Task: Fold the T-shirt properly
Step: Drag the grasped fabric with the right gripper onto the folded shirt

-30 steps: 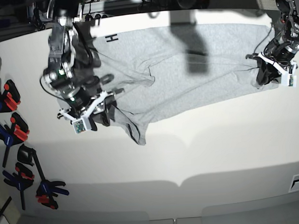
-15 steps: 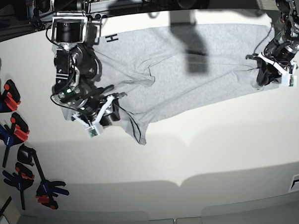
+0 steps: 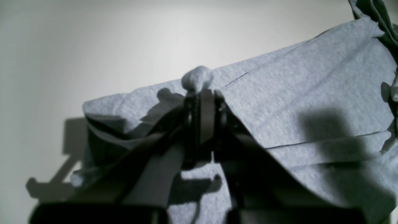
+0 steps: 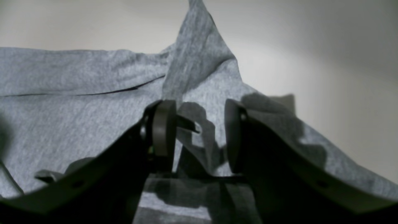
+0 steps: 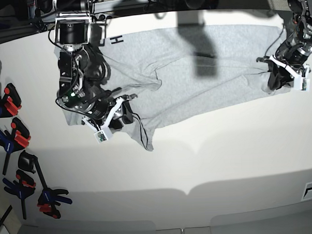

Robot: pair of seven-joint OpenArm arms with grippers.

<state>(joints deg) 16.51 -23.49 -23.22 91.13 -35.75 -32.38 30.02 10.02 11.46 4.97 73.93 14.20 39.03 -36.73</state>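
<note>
The grey T-shirt (image 5: 222,88) lies spread and wrinkled across the far half of the white table, with black lettering (image 5: 116,40) showing at its far left corner. My left gripper (image 5: 272,81) is shut on a pinch of the shirt's right edge; in the left wrist view (image 3: 202,93) a tuft of fabric (image 3: 197,79) sticks out above the closed jaws. My right gripper (image 5: 126,112) is over the shirt's lower left part. In the right wrist view it (image 4: 199,130) is open, with a raised fold of fabric (image 4: 199,62) in the gap beyond the fingertips.
Several black, red and blue spring clamps (image 5: 14,138) lie along the table's left edge, with more of them (image 5: 48,197) nearer the front. Bare white table (image 5: 209,161) stretches in front of the shirt. A dark shadow (image 5: 202,55) falls across the shirt's middle.
My right arm has swung rightward across the shirt's lower left part, with its gripper now near the hanging fold. The left arm and its grip have not moved.
</note>
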